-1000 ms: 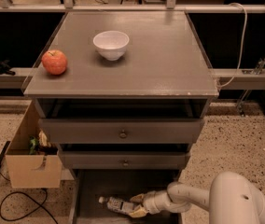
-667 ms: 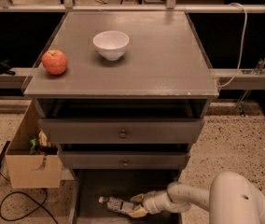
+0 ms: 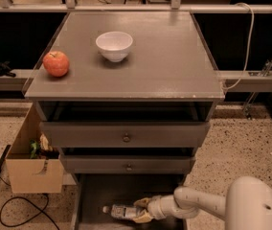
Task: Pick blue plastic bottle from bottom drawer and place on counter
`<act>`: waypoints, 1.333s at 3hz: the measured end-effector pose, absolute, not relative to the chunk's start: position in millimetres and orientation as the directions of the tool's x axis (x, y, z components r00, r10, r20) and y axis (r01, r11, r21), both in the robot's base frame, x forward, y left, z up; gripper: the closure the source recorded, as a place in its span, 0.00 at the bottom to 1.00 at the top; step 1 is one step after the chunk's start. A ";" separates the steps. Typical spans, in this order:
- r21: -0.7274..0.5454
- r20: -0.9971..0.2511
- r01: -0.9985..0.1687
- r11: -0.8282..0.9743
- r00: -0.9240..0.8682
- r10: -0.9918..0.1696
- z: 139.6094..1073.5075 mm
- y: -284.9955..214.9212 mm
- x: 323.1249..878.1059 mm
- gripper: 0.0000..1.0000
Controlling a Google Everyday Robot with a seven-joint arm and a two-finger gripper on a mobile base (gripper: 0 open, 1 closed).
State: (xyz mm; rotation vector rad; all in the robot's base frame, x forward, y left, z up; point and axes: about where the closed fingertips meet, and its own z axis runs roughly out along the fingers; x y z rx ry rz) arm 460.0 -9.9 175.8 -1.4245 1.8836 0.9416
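Your blue plastic bottle [image 3: 120, 211]: small, clear, white cap at its left end, pale label. It's held on its side just above the floor of the open bottom drawer [image 3: 95, 191], bottom centre of frame. Arm [image 3: 198, 202] comes in from lower right, low & approx. horizontal, hand [image 3: 143, 210] pointing left. Hand is pinching the bottle's right end, one tan pad above, one below. Desk [image 3: 164, 56] fills the upper frame w/ apple [image 3: 56, 63] at left, white bowl [image 3: 114, 45] nr it.
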 end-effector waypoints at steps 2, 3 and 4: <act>0.042 -0.861 -0.990 0.136 -0.105 -0.498 254.0 -36.1 417.9 1.00; -0.076 -0.897 -0.991 0.112 0.019 -0.441 332.4 -55.8 379.5 1.00; -0.150 -0.907 -0.983 0.106 0.094 -0.411 388.6 -69.9 365.2 1.00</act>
